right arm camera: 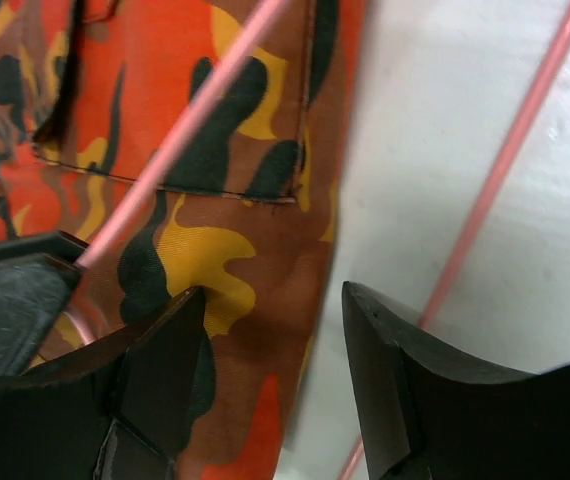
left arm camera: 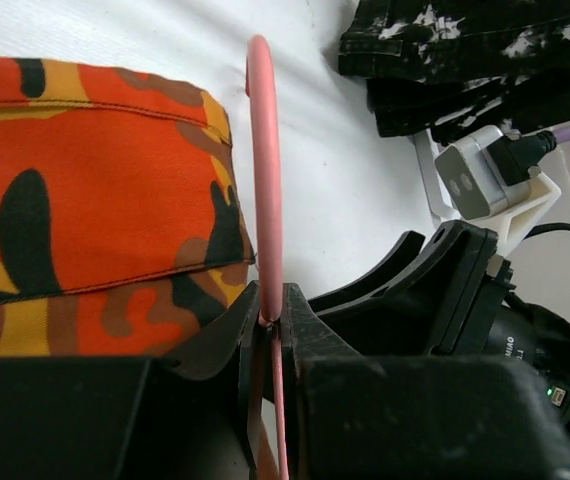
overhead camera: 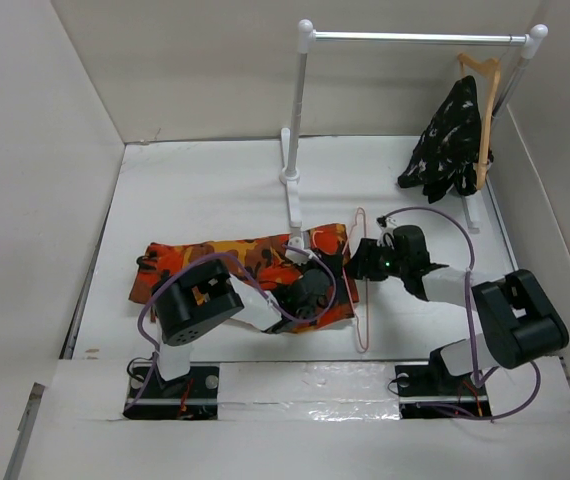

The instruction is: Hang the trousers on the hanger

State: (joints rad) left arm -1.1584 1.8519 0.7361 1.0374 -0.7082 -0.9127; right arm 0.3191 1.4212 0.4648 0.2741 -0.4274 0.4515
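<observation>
The camouflage trousers (overhead camera: pixel 215 262) lie flat across the middle of the table. The thin pink hanger (overhead camera: pixel 362 310) lies at their right end, one wire over the cloth. My left gripper (overhead camera: pixel 317 285) is shut on the hanger's hook, at its neck; in the left wrist view the fingers (left arm camera: pixel 305 340) pinch the hanger (left arm camera: pixel 265 160) next to the trousers' hem (left arm camera: pixel 95 200). My right gripper (overhead camera: pixel 357 262) is open low over the trousers' right edge. In the right wrist view its jaws (right arm camera: pixel 275 340) stand on either side of the cloth's edge (right arm camera: pixel 255 300), with one hanger wire (right arm camera: pixel 195 110) on the trousers and the other (right arm camera: pixel 505 170) on bare table.
A white clothes rack (overhead camera: pixel 415 38) stands at the back, its left foot (overhead camera: pixel 293 200) just behind the trousers. A wooden hanger (overhead camera: pixel 487 110) with a black-and-white garment (overhead camera: pixel 450 140) hangs at its right end. White walls close the left, back and right.
</observation>
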